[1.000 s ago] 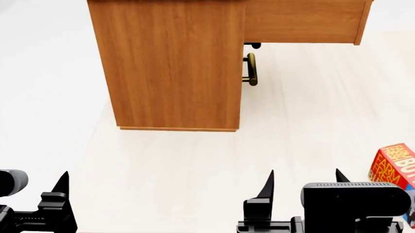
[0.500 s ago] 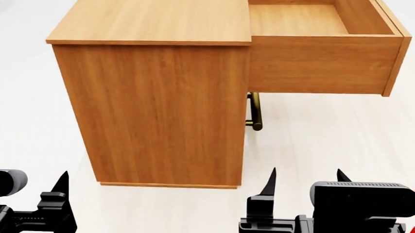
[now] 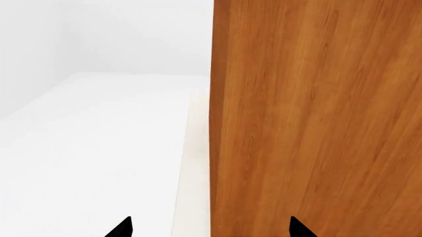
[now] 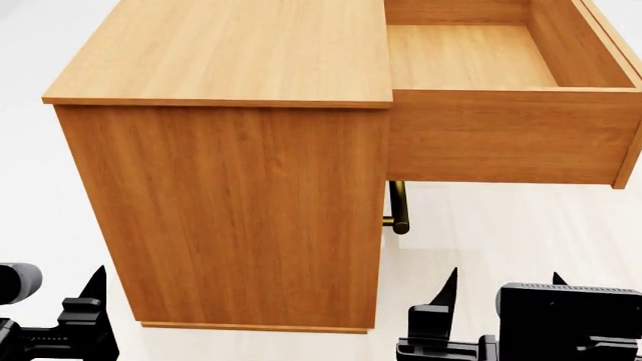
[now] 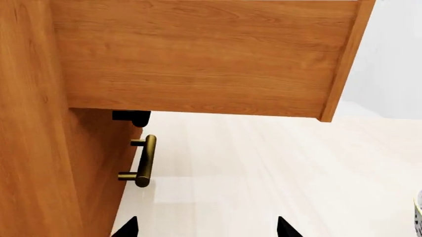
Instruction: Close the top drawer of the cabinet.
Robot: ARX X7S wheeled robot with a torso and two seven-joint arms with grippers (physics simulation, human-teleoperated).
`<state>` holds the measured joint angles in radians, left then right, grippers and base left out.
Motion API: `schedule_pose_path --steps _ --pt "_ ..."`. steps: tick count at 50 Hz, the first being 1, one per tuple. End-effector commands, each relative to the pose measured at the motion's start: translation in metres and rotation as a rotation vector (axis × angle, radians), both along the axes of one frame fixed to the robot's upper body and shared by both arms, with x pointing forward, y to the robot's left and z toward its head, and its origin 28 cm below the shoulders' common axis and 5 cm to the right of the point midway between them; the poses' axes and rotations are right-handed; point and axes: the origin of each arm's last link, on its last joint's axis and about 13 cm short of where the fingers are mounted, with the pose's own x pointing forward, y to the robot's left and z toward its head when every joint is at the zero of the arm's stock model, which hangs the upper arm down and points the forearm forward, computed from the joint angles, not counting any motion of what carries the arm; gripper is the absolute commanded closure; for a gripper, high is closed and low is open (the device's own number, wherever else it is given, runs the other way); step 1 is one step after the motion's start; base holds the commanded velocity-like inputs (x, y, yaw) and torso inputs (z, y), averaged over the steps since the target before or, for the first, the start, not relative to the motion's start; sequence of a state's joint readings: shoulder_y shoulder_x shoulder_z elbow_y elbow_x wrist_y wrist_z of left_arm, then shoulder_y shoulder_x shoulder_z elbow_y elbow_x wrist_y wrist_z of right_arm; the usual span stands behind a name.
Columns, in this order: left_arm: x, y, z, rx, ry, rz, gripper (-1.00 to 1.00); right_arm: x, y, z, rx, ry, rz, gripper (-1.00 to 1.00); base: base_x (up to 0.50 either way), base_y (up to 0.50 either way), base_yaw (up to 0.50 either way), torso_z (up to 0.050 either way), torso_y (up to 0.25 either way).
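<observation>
View has moved closer; the top drawer (image 4: 501,135) hangs open, empty.

cabinet (image 4: 240,203): matt brown wood grain | top drawer (image 4: 501,135): same wood | lower handle (image 5: 145,160): glossy brass metal

A: Pale, faintly grained plank floor (image 5: 277,163) is lying under even, shadowless light.
B: Plain white wall (image 3: 132,34) is meeting a flat white floor area (image 3: 86,163) beyond the planks.
</observation>
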<state>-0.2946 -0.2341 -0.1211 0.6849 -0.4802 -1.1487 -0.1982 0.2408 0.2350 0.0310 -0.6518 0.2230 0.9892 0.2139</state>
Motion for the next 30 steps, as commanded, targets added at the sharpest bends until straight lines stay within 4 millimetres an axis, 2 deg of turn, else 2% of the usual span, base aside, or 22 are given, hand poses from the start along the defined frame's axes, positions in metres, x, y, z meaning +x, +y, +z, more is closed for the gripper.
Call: schedule_pose_path --steps 1,2,5,11,19,25,30 --pt "0.0 0.0 0.0 0.0 0.0 -0.002 -1.0 0.003 -0.029 -0.009 -0.048 0.046 -0.167 -1.0 0.0 0.0 0.0 0.0 0.0" --pt "0.0 0.0 0.0 0.0 0.0 -0.002 -1.0 0.003 -0.029 -0.009 -0.048 0.046 -0.167 -1.0 0.0 0.0 0.0 0.0 0.0" --pt "0.002 -0.001 0.0 0.004 -0.002 -0.005 -1.0 0.01 -0.052 -0.009 -0.12 0.049 -0.289 -1.0 0.0 0.0 0.0 0.0 0.0" --pt "0.002 -0.002 0.0 0.004 -0.004 -0.009 -1.0 0.019 -0.075 -0.001 -0.145 0.053 -0.404 -1.0 0.0 0.0 0.0 0.0 0.0" --pt "0.001 -0.003 0.0 0.002 -0.003 -0.011 -1.0 0.037 -0.108 -0.01 -0.188 0.112 -0.582 -1.0 0.0 0.0 0.0 0.0 0.0" --pt "0.001 -0.003 0.002 0.003 -0.009 -0.007 -1.0 0.06 -0.139 0.021 -0.21 0.062 -0.737 -1.0 0.0 0.0 0.0 0.0 0.0" --pt "0.0 -0.003 0.002 0.001 -0.008 -0.009 -1.0 0.072 -0.151 0.044 -0.219 0.028 -0.801 -1.0 0.0 0.0 0.0 0.0 0.0"
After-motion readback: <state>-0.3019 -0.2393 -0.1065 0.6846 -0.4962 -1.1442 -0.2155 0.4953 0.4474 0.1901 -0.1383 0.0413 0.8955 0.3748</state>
